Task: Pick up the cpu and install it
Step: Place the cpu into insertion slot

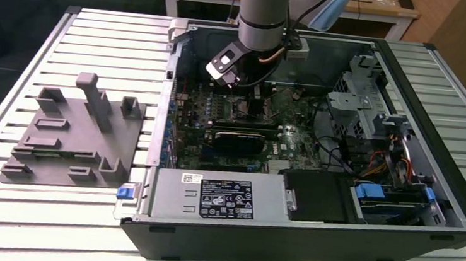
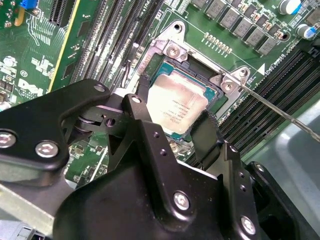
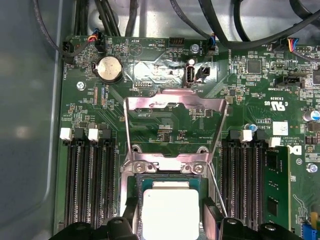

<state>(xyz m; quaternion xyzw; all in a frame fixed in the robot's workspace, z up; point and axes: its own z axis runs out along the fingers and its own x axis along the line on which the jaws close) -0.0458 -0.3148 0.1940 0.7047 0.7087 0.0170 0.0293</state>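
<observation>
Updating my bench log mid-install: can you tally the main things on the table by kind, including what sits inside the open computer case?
cpu: 1
gray plastic fixture: 1
computer case: 1
power supply box: 1
black rectangular block: 1
Total: 5

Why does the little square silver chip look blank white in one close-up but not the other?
Likely glare: in the first wrist view the small square silvery-topped chip is washed out white; in the second wrist view it looks duller, with faint print visible; in the exterior view the open black computer case is dim inside.
</observation>
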